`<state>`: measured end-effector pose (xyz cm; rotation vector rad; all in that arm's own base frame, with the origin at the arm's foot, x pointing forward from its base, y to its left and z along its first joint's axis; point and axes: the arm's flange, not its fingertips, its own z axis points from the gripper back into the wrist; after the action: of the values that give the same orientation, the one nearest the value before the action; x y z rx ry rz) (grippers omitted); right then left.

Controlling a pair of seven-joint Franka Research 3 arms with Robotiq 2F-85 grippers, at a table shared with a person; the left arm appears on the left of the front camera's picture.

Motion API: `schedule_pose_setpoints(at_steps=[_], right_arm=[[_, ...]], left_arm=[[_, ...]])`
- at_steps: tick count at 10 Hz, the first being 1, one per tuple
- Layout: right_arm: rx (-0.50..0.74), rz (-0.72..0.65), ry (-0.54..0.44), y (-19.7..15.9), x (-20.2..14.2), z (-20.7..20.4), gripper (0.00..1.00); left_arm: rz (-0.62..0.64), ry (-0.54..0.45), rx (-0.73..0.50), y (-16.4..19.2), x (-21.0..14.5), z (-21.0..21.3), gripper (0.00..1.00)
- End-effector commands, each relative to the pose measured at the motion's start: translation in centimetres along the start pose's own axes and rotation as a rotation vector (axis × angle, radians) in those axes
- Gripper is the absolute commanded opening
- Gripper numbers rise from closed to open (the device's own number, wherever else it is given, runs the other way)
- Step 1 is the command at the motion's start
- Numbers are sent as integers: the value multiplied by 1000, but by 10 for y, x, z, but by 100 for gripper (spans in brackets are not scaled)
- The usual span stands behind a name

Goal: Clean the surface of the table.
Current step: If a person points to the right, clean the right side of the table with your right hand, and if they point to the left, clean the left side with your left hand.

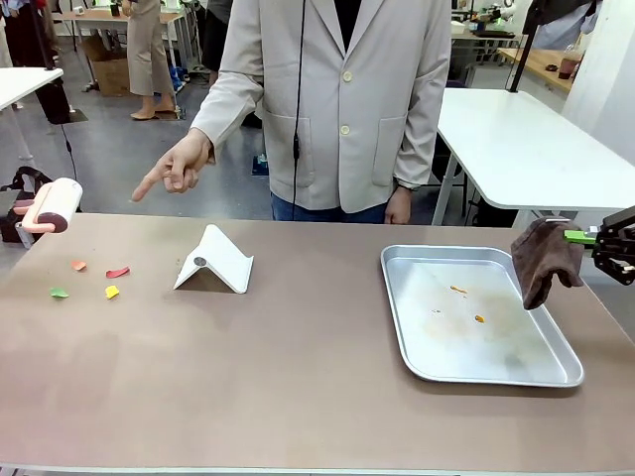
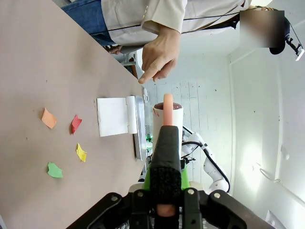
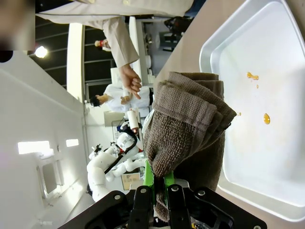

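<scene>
Brownish-taupe and matte, the table is stretching across the whole front view, with a person in a pale jacket standing at its far edge. Four small paper scraps are lying on its left part: an orange scrap, a red scrap, a green scrap and a yellow scrap, near one another but not touching. Just right of them a white folded stand is sitting like a little tent. Farther right a shiny metal tray is resting flat, with a few orange spots on its floor.

The person's pointing hand is hanging above the far edge, its index finger aiming down and left toward the scraps; the other hand is hanging at the person's side.

Above the table's left end a lint roller with a pink handle is hovering. In the left wrist view the left gripper is clamping that handle between its fingers. At the right edge the right gripper is pinching a brown cloth, which is drooping over the tray's right rim. In the right wrist view its green pads are pressing tight on the cloth's folds.
</scene>
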<state>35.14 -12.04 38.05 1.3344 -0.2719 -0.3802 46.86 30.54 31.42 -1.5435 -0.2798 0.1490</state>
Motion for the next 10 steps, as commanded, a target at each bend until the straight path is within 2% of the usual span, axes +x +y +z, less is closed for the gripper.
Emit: schedule_pose_setpoints(at_steps=[1, 4, 5, 6, 10], right_arm=[[5, 2, 8, 4, -2, 1, 0], [5, 2, 8, 4, -2, 1, 0], [5, 2, 8, 4, -2, 1, 0], [5, 2, 8, 4, -2, 1, 0], [5, 2, 8, 4, -2, 1, 0]], left_arm=[[-16, 7, 4, -5, -3, 0, 4], [-16, 7, 4, -5, -3, 0, 4], [0, 0, 0, 0, 0, 0, 22], [-53, 23, 110, -7, 0, 2, 22], [-66, 42, 332, -19, 6, 27, 22]])
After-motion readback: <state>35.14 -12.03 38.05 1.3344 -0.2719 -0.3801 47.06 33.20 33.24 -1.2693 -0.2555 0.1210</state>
